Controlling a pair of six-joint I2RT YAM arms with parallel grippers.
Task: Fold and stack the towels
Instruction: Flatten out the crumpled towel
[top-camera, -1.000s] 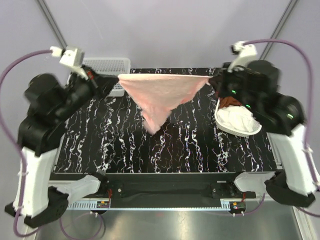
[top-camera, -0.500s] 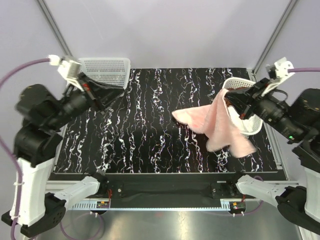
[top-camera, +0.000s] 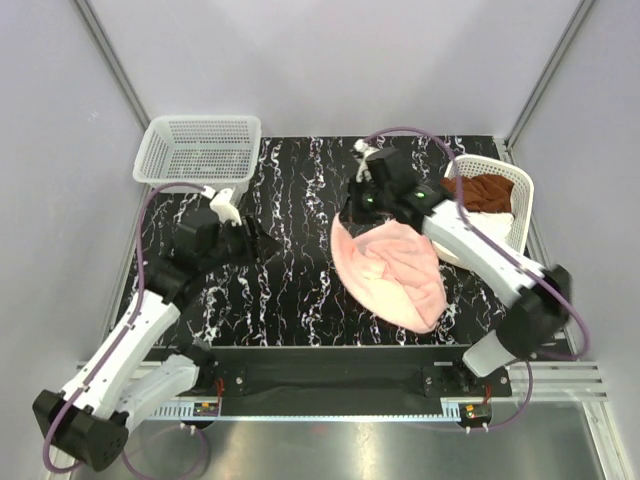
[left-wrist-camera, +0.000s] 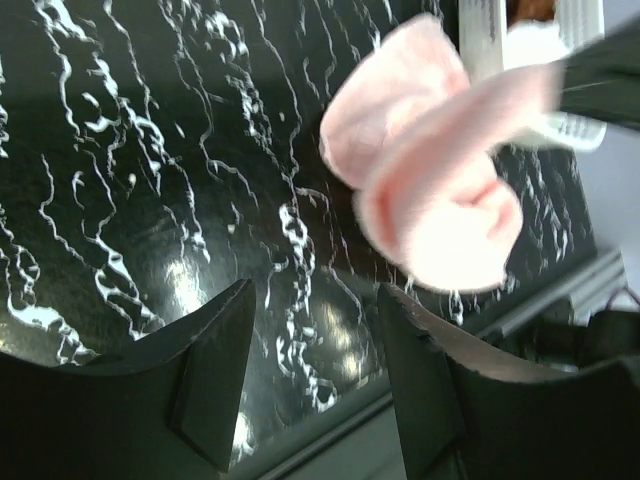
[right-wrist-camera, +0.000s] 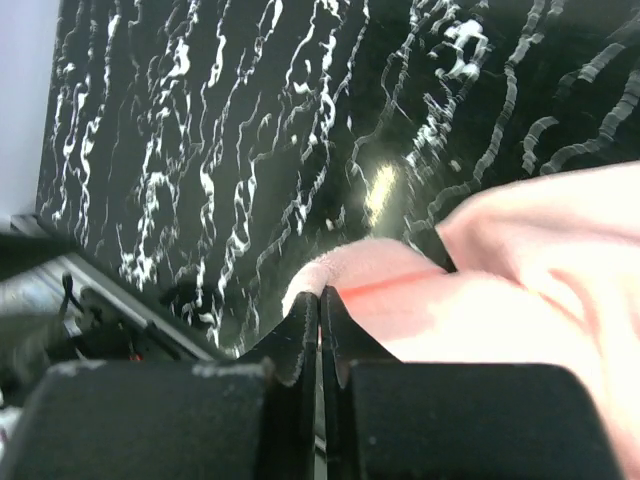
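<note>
Right gripper on pink towel, far-left corner.

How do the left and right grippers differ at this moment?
The left gripper is open and empty; the right gripper is shut, apparently pinching the edge of the pink towel. The left gripper hangs over bare table, apart from the pink towel; the right gripper sits at its far edge. Both are well above the table.

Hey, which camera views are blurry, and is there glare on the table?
Left wrist view: the pink towel is smeared and overexposed, with a glare patch on the table. Right wrist view: another bright reflection on the table, and the towel is soft up close. Top view: sharp except for the blurred right arm, evenly lit.
</note>
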